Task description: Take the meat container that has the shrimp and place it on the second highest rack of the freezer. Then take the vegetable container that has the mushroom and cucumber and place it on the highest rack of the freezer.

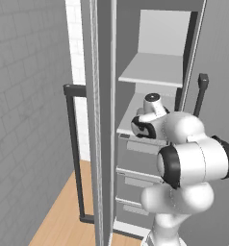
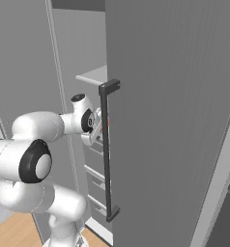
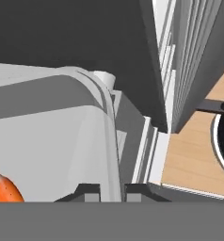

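Observation:
My gripper (image 3: 111,192) is shut on the rim of the meat container (image 3: 52,141), a pale grey tray. The orange shrimp (image 3: 3,188) lies inside it at the lower left of the hand view. From the left base view my hand (image 1: 150,108) reaches into the open freezer (image 1: 155,53) at the level of the second highest rack (image 1: 135,103), below the highest rack (image 1: 152,72). Whether the tray rests on that rack I cannot tell. The vegetable container, the mushroom and the cucumber are out of view.
Three grey drawers (image 1: 138,166) sit under the racks. The open freezer door stands left with its black bar handle (image 1: 74,153). Close to my wrist (image 2: 90,123) on the right is another door's black handle (image 2: 106,149). Wooden floor (image 3: 194,155) lies below.

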